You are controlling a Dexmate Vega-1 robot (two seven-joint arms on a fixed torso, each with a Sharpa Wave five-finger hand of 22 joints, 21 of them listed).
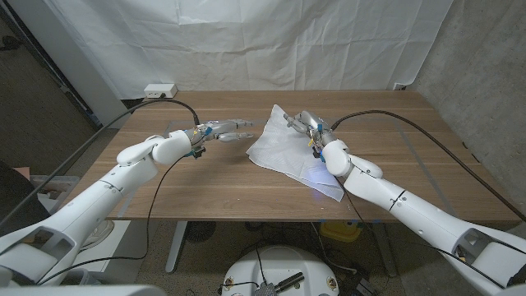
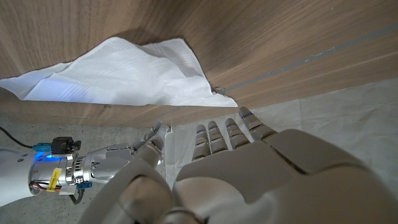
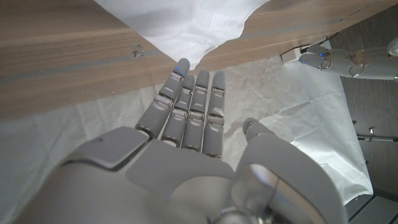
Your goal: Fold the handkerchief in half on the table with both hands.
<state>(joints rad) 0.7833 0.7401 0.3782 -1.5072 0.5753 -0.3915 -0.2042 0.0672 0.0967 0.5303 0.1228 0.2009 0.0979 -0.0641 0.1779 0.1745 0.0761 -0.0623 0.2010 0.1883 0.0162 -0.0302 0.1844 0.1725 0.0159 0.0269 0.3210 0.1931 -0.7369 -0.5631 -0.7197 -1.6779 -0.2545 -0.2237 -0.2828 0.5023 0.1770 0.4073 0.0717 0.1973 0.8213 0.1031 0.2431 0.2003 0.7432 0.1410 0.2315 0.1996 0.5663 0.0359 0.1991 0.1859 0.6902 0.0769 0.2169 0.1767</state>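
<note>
Right hand is over the far part of the white handkerchief, fingers stretched out straight and close together, nothing pinched as far as I can make out, though the head view is a bit small to be sure whether they touch the cloth. The handkerchief lies rumpled on the wooden table, right of centre, one corner near the front edge. Left hand is just beside the cloth's left edge, fingers extended toward it, holding nothing. A white sheet hangs behind the table, with a small white box at the back edge.
</note>
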